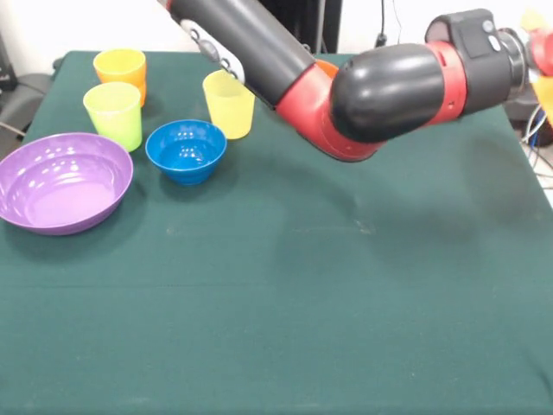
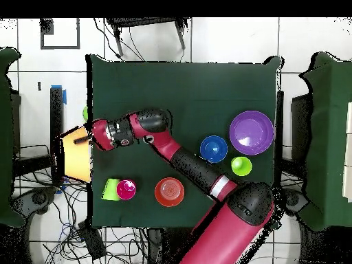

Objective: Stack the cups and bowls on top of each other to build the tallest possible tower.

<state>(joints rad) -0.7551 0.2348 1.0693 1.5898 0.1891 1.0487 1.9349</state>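
In the front view an orange cup point(image 1: 120, 69), a lime green cup point(image 1: 114, 114) and a translucent yellow cup point(image 1: 229, 104) stand upright at the far left. A small blue bowl point(image 1: 186, 151) and a wide purple bowl point(image 1: 62, 181) sit in front of them. Overhead, a red-orange bowl point(image 2: 170, 192) sits near the table's bottom edge. A pink cup point(image 2: 126, 189) stands there too, close beside a green cup point(image 2: 110, 189). My gripper point(image 2: 88, 136) reaches past the table's left edge, holding an orange-yellow cup point(image 2: 74, 157). Nothing is stacked.
My arm point(image 1: 371, 95) stretches low across the far side of the table in the front view. A sliver of green point(image 2: 85, 113) shows at the table's left edge overhead. Cables lie on the floor around the table.
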